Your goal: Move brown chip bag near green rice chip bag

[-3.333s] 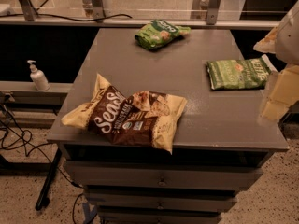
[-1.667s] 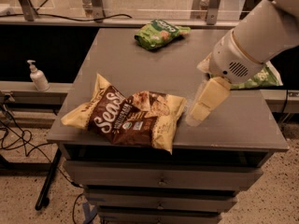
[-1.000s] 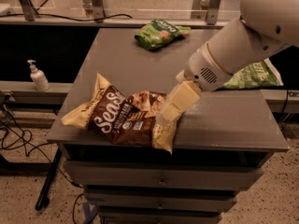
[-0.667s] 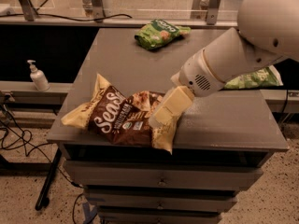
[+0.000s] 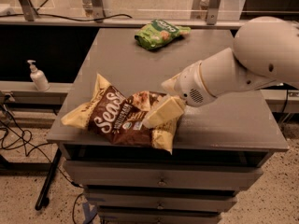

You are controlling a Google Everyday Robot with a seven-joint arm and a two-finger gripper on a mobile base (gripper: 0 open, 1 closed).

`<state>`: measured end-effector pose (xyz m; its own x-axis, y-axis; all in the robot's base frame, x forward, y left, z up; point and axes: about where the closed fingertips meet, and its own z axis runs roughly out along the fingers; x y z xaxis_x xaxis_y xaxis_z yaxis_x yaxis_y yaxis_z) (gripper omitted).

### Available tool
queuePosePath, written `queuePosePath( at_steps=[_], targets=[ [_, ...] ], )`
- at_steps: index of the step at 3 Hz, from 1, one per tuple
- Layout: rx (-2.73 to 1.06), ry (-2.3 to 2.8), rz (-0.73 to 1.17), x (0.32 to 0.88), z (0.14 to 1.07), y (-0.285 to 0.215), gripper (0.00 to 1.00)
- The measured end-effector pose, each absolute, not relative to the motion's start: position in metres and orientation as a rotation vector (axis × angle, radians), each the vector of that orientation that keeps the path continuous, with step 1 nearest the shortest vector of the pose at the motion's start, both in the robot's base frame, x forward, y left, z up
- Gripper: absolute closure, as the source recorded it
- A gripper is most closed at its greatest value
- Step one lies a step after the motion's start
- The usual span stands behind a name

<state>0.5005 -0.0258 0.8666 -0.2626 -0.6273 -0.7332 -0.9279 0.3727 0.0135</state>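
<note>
Counter: grey flat-topped metal counter (image 5: 140, 69), with grey drawers (image 5: 161, 181) stacked beneath its front edge.

Brown chip bag: large dark brown crinkled foil bag with pale yellow edges and white script lettering (image 5: 114, 118). It lies flat at about 7 o'clock on the counter, close to the front-left edge. Its long axis runs roughly 9 to 3 o'clock. One yellow corner, at about 5 o'clock on the bag, reaches the counter's front lip.

Green rice chip bag: small light-green puffy bag with a dark logo band (image 5: 159, 33). It sits at 12 o'clock on the counter near the far edge, well apart from the brown chip bag.

Arm: bulky white robot arm (image 5: 243, 64) enters from 3 o'clock and slants down toward 8 o'clock.

Gripper: cream-coloured gripper (image 5: 156, 116) is over the 3 o'clock end of the brown chip bag and overlaps its yellow-edged right portion. Contact looks likely but is not certain. The gripper is spread wide, not pinching the bag. Cannot tell whether its fingers are moving.

Surroundings: white plastic pump bottle (image 5: 37, 77) stands upright on a low ledge at 9 o'clock, off the counter. Black cables (image 5: 14, 139) trail over the speckled floor at 8 o'clock.
</note>
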Motion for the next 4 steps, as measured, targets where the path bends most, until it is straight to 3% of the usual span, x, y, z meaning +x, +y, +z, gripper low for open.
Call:
queuePosePath(
  at_steps=[3, 4],
  targets=[
    [-1.330, 1.978, 0.553, 0.507, 0.867, -0.039, 0.88],
    [-1.358, 1.967, 0.481, 0.521, 0.892, -0.054, 1.00]
  ],
)
